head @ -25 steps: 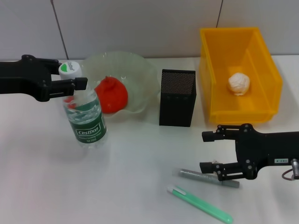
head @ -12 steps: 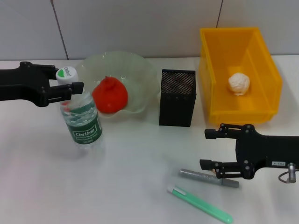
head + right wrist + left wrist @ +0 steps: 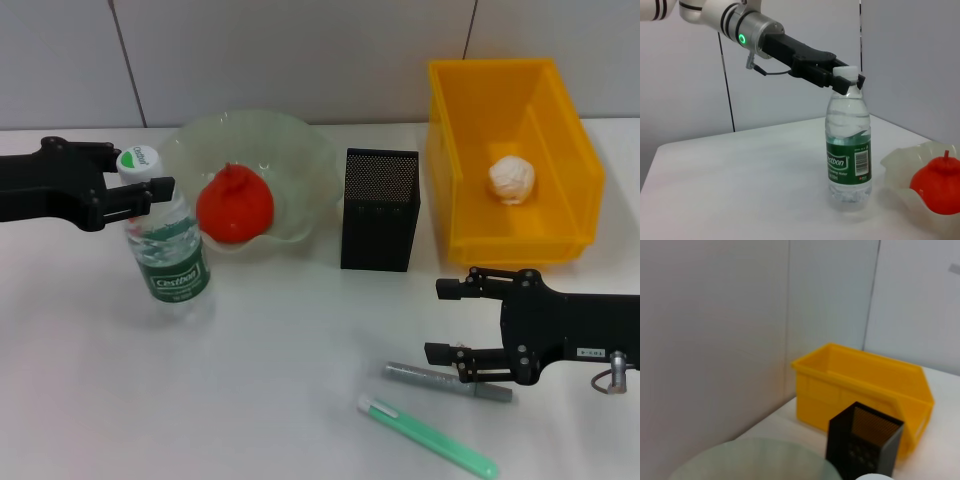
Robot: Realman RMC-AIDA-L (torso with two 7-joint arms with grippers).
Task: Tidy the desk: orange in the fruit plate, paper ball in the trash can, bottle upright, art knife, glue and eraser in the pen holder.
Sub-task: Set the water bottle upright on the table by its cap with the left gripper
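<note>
Two arms of ours are in view. Well off to the side of our left gripper (image 3: pixel 140 180) sits the trash can (image 3: pixel 560 230) with the paper ball (image 3: pixel 511 179) inside. Nearer it, the fruit plate (image 3: pixel 300 150) holds the orange (image 3: pixel 235 205), beside the pen holder (image 3: pixel 379 210). That gripper is clenched round the neck of the upright bottle (image 3: pixel 165 250). Our right gripper (image 3: pixel 445 322) hangs released, its lower finger just beside a grey pen-like tool (image 3: pixel 447 381).
</note>
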